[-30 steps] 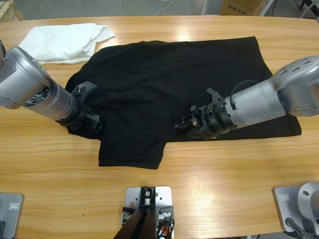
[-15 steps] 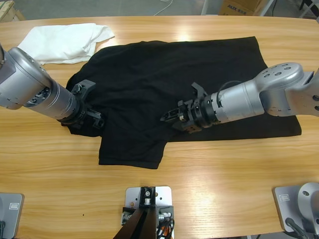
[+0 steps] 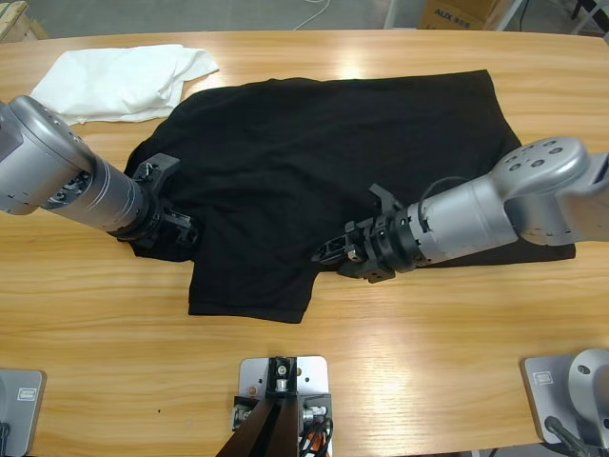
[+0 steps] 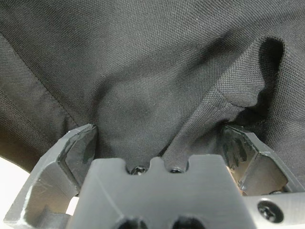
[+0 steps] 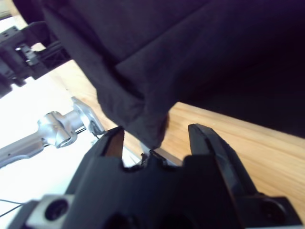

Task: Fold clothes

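Black fabric: T-shirt [image 3: 333, 162] lies spread across the table [image 3: 428, 381] from centre toward three o'clock, one sleeve hanging toward six o'clock.
Feel: soft knit, light and limp (it bunches rather than holds a crease); likely to sag and drag when lifted.
Left gripper [image 3: 169, 227]: at nine o'clock, jaws parted wide with a ridge of cloth pushed up between them, not yet pinched.
Right gripper [image 3: 335, 253]: at the lower hem near five o'clock, jaws apart, nothing between them.
Hold: doubled hems and sleeve seams should grip best.
White garment [image 3: 124, 76]: eleven o'clock, touching the shirt.
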